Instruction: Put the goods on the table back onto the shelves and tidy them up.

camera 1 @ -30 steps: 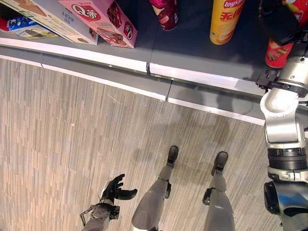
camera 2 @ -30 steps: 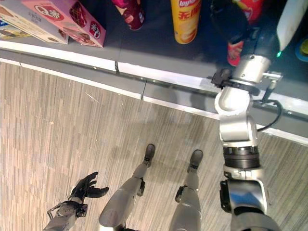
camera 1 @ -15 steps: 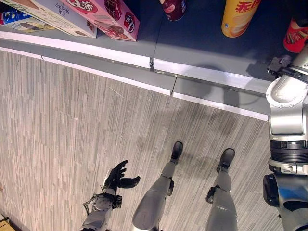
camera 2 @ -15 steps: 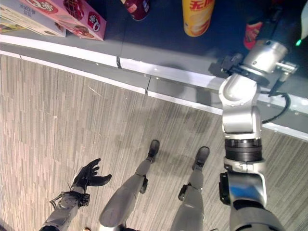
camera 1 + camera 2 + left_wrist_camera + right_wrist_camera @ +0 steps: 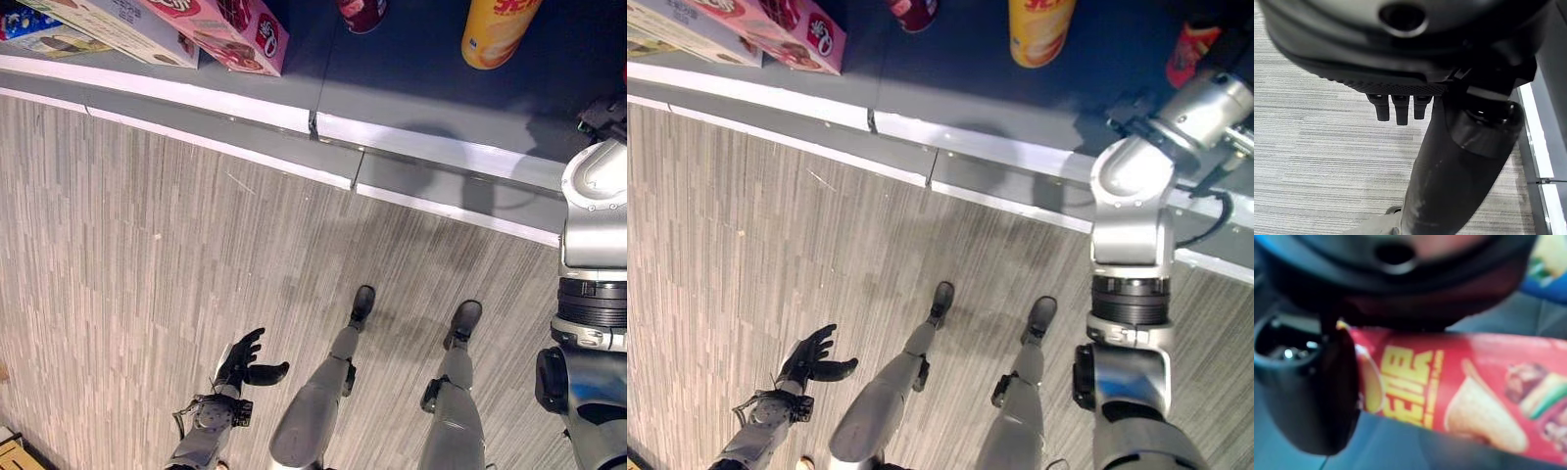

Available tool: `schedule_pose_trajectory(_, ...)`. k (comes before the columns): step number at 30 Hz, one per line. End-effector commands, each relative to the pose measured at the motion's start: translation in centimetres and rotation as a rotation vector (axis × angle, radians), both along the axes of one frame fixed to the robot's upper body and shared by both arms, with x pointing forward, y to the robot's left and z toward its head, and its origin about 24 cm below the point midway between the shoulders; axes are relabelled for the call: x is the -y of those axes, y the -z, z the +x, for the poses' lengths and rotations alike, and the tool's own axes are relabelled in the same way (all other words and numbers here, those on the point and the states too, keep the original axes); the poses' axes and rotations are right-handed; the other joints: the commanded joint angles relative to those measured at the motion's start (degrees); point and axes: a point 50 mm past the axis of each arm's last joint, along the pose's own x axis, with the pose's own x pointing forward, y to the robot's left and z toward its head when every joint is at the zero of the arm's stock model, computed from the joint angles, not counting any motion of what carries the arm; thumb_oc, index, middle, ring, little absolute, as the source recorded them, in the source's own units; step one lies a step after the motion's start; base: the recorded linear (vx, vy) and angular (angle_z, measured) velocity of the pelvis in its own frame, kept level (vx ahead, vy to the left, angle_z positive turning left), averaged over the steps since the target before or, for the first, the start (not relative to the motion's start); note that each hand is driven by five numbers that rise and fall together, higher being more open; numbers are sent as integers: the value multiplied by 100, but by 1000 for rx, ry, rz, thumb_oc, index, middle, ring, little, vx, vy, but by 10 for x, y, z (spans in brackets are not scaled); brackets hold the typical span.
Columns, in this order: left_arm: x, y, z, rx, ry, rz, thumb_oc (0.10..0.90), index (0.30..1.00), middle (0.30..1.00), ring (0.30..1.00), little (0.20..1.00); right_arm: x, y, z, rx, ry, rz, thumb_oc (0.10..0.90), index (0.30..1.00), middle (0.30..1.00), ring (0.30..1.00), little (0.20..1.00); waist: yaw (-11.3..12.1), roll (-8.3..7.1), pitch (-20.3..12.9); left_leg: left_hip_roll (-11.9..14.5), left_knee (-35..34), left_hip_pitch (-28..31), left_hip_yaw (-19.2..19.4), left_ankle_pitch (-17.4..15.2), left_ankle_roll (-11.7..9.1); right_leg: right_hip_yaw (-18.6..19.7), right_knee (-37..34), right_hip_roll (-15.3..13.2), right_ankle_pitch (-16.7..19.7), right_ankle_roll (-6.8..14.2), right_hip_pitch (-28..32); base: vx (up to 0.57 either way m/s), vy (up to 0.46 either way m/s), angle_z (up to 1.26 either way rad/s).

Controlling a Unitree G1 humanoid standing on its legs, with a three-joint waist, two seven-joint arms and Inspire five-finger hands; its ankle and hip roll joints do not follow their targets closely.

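1. We see the right robot hand [image 5: 1312,396] closed round a red chip can [image 5: 1459,391], thumb across its near end, out over the dark shelf [image 5: 421,88].
2. Left robot hand [image 5: 245,360] hangs low over the wood-pattern floor [image 5: 127,255], fingers loosely spread, holding nothing.
3. Around on the shelf: one yellow chip can [image 5: 498,29], upright; one dark red can [image 5: 362,12] (cut off at the frame edge); one pink box [image 5: 230,27] just beside one pale box [image 5: 118,24]; a blue packet [image 5: 24,22] at the corner.
4. A red can [image 5: 1193,51] shows near the right wrist, well apart from the yellow one.
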Motion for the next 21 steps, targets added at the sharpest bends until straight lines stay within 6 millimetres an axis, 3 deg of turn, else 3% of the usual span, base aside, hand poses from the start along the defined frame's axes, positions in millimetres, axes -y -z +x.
schedule_pose_trajectory(1, -14, 5, -20, -27, -23, 54, 800, 900, 900, 900, 900, -33, -49, -65, 405, -7, -187, 400, 300, 300, 300, 300, -85, 342, -101, -130, 4, -248, -184, -77, 59, 377, 1001, -281, -501, 267, -422, 23, 13, -7)
schedule_pose_trajectory(7, -10, 4, -24, -25, -8, 48, 800, 900, 900, 900, 900, -52, -40, -69, 438, -189, -183, 400, 300, 300, 300, 300, -125, 322, -14, -165, 4, -331, -152, -72, 97, 395, 951, -320, -459, 283, -467, 0, 11, -1)
schedule_pose_trajectory(21, -10, -2, -24, 8, -1, 47, 800, 900, 900, 900, 900, -47, -45, -67, 422, -72, -213, 400, 300, 300, 300, 300, -102, 295, 7, -211, 4, -462, -124, -76, 103, 438, 874, -351, -399, 309, -585, 0, 4, 2)
